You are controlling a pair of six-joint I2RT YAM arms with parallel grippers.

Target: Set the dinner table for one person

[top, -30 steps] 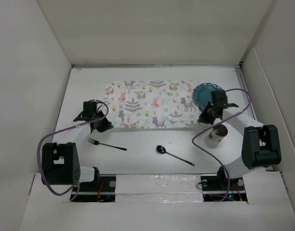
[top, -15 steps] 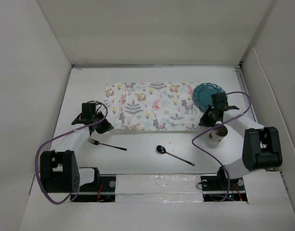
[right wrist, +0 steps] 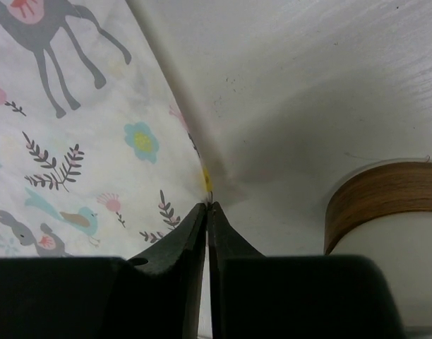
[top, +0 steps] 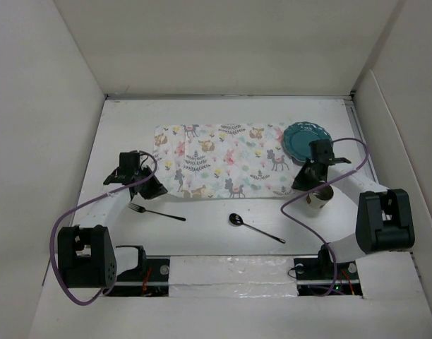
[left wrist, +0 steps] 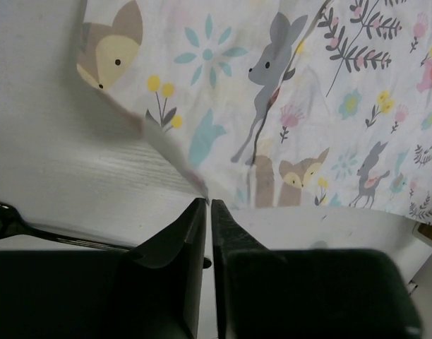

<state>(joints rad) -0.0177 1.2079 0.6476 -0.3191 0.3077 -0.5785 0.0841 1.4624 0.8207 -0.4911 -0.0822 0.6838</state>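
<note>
The dinner table (top: 216, 208) is the large white tabletop that fills the floor between the white walls. On it I count one placemat, one plate, one cup, one fork and one spoon, and two grippers work above it.

The placemat (top: 223, 161), printed with pastel animals and leaves, lies from the middle of the table toward 12 o'clock. The teal plate (top: 304, 139) sits at 2 o'clock, by the cloth's far right corner. It seems to touch the cloth's edge, but the top view is too coarse to be sure. The cup (top: 319, 198), with a wood-coloured band, stands at 4 o'clock. The fork (top: 156, 212) lies at 8 o'clock and the spoon (top: 255, 228) at 6 o'clock, both on bare table and apart from the cloth.

The left gripper (left wrist: 207, 205) has its fingers pressed together on the placemat's near left corner, which rises off the table in a small fold; the fork is just beside it at 7 o'clock. The right gripper (right wrist: 207, 206) pinches the near right corner in the same way, and the cup stands close at its 4 o'clock.
</note>
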